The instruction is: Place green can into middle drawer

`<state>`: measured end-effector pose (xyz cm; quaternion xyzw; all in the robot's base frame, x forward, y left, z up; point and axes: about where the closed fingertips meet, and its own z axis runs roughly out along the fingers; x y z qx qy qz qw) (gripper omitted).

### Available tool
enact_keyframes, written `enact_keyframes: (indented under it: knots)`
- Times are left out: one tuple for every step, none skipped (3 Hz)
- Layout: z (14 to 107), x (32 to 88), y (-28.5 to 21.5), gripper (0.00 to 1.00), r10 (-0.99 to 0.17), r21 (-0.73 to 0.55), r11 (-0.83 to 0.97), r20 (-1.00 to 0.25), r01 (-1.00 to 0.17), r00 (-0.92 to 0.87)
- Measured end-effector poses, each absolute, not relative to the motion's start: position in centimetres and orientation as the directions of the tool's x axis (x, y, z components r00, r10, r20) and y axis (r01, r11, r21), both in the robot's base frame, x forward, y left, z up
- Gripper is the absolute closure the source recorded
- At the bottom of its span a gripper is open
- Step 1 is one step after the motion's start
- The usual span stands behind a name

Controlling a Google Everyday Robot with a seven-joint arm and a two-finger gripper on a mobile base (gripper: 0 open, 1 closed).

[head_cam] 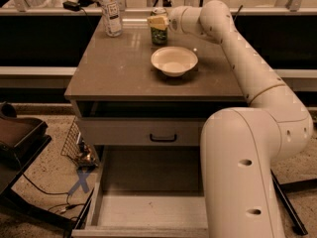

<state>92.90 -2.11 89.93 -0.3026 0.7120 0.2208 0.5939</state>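
Note:
The green can [159, 32] stands upright at the back of the cabinet top [119, 68], just behind the white bowl [174, 61]. My gripper [158, 22] reaches in from the right and sits at the can's top, covering its upper part. The can still rests on the surface. The middle drawer [95, 202] is pulled out at the bottom of the view, a pale grey tray with a grey-brown floor. My arm's big white link hides its right part.
A clear white-labelled bottle [111, 11] stands at the back left of the top. A shut drawer front with a black handle [163, 138] sits above the open drawer. Cables and a wire basket [77, 145] lie on the floor at left, beside a dark object [20, 138].

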Motion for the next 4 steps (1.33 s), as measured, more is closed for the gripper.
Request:
enact_keyframes:
  knots:
    - [89.7, 92.9, -1.8, 0.91, -0.169, -0.043, 0.717, -0.979, -0.696, -0.113]
    - [90.0, 92.9, -1.5, 1.00, -0.172, -0.048, 0.714, -0.979, -0.698, -0.108]
    - [92.1, 92.1, -1.9, 1.00, -0.173, -0.070, 0.709, -0.982, -0.701, -0.077]
    - [94.4, 90.5, -2.9, 1.00, -0.174, -0.102, 0.710, -0.984, -0.697, -0.032]
